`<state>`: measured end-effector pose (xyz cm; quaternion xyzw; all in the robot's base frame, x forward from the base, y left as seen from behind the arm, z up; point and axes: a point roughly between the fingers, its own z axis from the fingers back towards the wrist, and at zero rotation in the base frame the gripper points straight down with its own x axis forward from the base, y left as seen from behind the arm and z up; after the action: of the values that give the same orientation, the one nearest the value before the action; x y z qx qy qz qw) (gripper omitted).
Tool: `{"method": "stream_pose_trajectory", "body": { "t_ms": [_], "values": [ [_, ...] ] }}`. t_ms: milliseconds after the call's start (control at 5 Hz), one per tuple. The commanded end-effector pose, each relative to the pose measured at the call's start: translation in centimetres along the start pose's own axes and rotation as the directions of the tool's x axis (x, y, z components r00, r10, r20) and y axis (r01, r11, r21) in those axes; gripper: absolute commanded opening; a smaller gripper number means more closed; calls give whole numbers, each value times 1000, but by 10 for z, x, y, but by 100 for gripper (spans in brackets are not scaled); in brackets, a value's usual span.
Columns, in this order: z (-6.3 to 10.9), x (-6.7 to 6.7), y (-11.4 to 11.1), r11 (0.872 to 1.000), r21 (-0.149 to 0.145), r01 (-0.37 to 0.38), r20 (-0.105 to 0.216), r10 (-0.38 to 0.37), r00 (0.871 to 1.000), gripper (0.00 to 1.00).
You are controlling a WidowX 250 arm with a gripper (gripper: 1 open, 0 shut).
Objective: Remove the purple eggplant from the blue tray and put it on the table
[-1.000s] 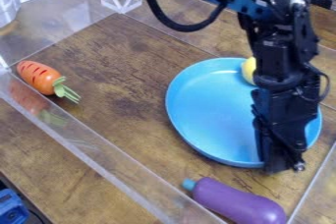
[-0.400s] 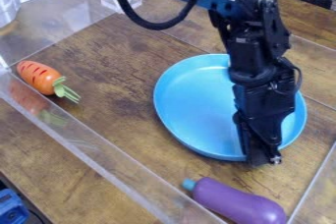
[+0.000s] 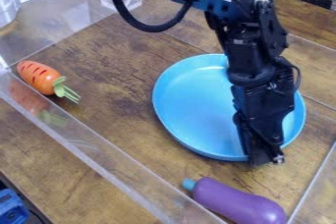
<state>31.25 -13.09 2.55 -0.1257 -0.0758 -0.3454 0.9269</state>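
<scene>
The purple eggplant point(image 3: 237, 202) lies on the table point(image 3: 118, 90) at the front right, outside the blue tray point(image 3: 197, 105), its teal stem cap pointing left. The tray sits right of centre on the wood. My gripper point(image 3: 266, 154) hangs over the tray's near right rim, fingers pointing down and shut on it. The arm covers the right part of the tray. A short gap of table separates the gripper tip from the eggplant.
An orange carrot point(image 3: 41, 78) with a green top lies at the left by the acrylic wall point(image 3: 79, 135). Clear acrylic walls border the tabletop at front, left and right. Bare wood lies between the carrot and the tray.
The tray has slid left by a little, and the arm has shifted left with it. A yellow thing at the tray's far rim is now hidden behind the arm. The eggplant has not moved.
</scene>
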Motion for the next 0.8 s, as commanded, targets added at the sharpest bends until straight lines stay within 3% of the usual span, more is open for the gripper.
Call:
{"method": "stream_pose_trajectory", "body": {
  "t_ms": [0, 200, 600],
  "values": [
    [-12, -7, -2, 994, -4, -107, -6, 107, 994, 0],
    [0, -4, -7, 997, -16, -82, -11, 82, 997, 100],
    [16, 14, -14, 987, 21, -161, 13, 160, 987, 100]
  ]
}}
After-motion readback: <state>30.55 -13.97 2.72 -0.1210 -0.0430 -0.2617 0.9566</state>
